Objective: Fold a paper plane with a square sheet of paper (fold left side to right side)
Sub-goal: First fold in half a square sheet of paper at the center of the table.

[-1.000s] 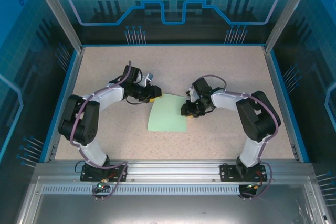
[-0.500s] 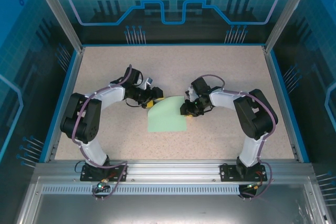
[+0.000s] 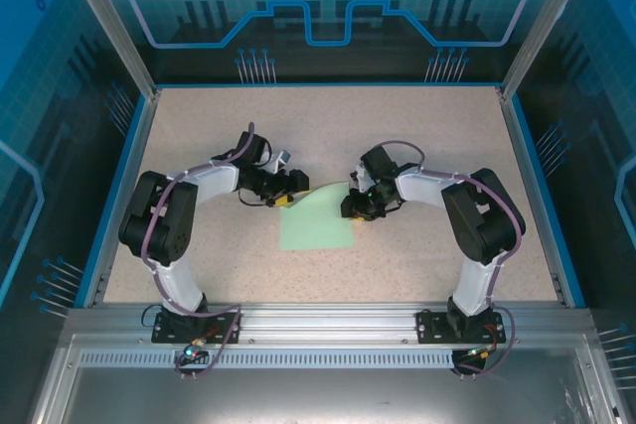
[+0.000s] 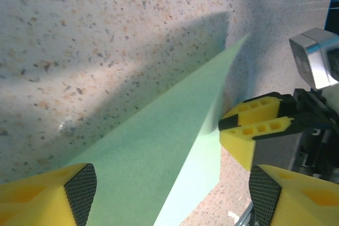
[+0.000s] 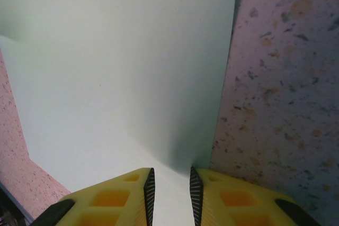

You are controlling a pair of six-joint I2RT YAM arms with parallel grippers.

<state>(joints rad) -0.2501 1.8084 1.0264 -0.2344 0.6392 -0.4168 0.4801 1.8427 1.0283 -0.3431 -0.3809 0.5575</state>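
- The square sheet of paper (image 3: 318, 227) lies near the middle of the speckled surface (image 3: 417, 136), a little toward 7 o'clock from its centre, with both arms reaching in to it.
- From above, the sheet's 6 o'clock edge and its two near corners lie flat. Its 10 o'clock corner is not square but curves away under the tip of the left arm (image 3: 214, 178).
- In the left wrist view that side of the sheet stands up off the surface as a slanted green wedge. Its point aims toward 1 o'clock and it casts a dark shadow (image 4: 159, 62) on the speckle behind it.
- The left jaws stand wide apart. Their black pads (image 4: 80, 191) sit at the 7 and 5 o'clock corners of that view, and the raised paper passes between them with neither pad pressed to it.
- The right arm (image 3: 427, 186) meets the sheet on its 2 o'clock edge.
- The right jaws are nearly together, with a slim gap between the pads (image 5: 150, 189). The sheet's edge runs down into that gap, but whether they pinch the paper cannot be told.
- The right arm's yellow fingers (image 4: 259, 115) show in the left wrist view at 3 o'clock, just beside the raised fold.
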